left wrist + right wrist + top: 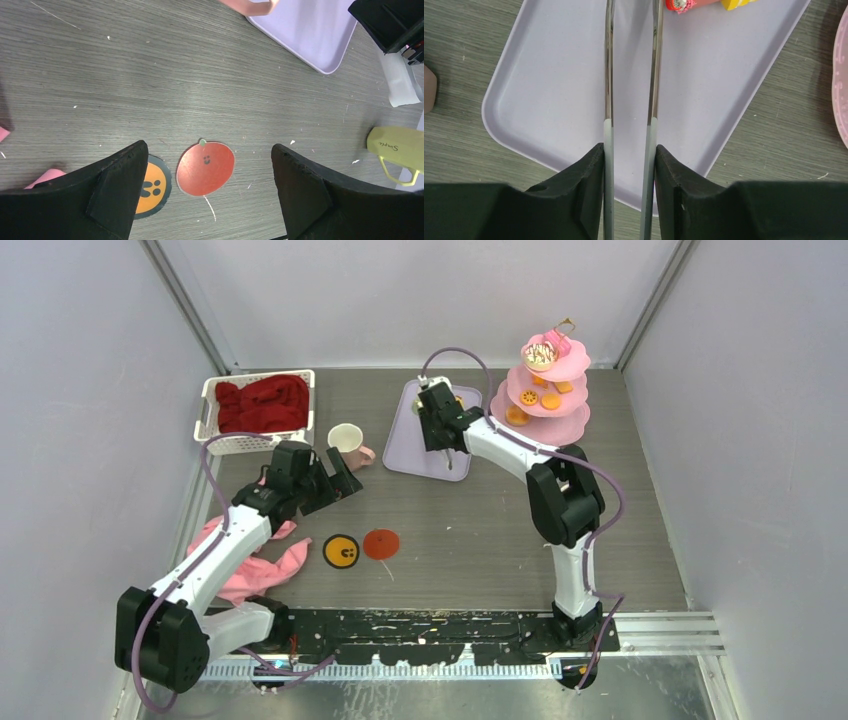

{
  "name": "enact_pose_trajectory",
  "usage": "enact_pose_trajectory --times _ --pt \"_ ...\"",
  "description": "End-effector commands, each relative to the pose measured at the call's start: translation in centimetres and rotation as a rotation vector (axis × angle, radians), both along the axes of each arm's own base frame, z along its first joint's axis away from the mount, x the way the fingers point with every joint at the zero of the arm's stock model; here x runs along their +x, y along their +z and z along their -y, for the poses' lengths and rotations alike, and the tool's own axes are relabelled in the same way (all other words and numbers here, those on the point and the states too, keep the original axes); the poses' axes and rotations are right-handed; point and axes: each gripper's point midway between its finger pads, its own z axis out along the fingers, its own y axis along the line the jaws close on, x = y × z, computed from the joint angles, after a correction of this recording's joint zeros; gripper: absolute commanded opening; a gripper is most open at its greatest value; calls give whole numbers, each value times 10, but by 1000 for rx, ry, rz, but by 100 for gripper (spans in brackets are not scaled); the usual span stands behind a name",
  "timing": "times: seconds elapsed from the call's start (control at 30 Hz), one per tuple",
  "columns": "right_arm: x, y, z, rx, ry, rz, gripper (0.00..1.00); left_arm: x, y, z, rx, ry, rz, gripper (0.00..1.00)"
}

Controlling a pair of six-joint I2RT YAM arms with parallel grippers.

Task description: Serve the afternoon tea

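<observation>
Right fingers (591, 167) clamped on the tweezers (608, 75), one finger on each arm. Arms run parallel with a gap between them; tips leave the wrist view at 12 o'clock. Tweezers hang over the lilac tray (549, 90). Two toy pieces sit at the tray's 12 o'clock edge in that view, a red piece (680, 5) and a yellow piece (736, 4), near each other and both cropped. Cannot tell if the tips touch either.

Left fingers (110, 200) wide open with nothing between them, hovering above the table (150, 75). A red disc (205, 168) lies flat below the gap. An orange disc (150, 186) lies just beside it at 9 o'clock, partly hidden by a finger.

Top view:
- Mug (345, 438) upright at the tray's 9 o'clock, just beside it. Left fingers are near the mug's 6 o'clock.
- Pink three-tier stand (575, 425) at the tray's 3 o'clock. Donut (542, 352) on the top tier, orange pieces (517, 416) on the tiers below.
- Basket (235, 445) at the table's 10 o'clock, red cloth (262, 403) inside.
- Pink cloth (255, 570) at 8 o'clock, partly under the left arm.
</observation>
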Motion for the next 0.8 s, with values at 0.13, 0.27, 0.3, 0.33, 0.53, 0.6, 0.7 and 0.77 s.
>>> enact_pose_trajectory --times 0.13,0.27,0.3,0.33,0.53,0.6,0.7,0.77 --pt "12 32 -13 25 30 98 20 10 21 -2 -7 16 66 92" --pt "4 36 -14 39 48 99 9 10 22 -1 -11 13 66 93" --pt "1 39 -15 45 57 100 6 10 22 -1 -14 12 66 92" --pt "-2 42 -15 51 64 101 3 10 23 -1 -13 13 69 92" --pt "-28 60 -14 81 115 89 1 10 23 -1 -12 13 69 92" --pt "-38 66 -11 93 127 88 1 10 22 -1 -13 10 69 92" --pt "-54 78 -3 118 135 98 1 10 21 0 -17 10 70 93" --pt "-63 81 4 124 128 102 1 10 22 1 -20 6 70 92"
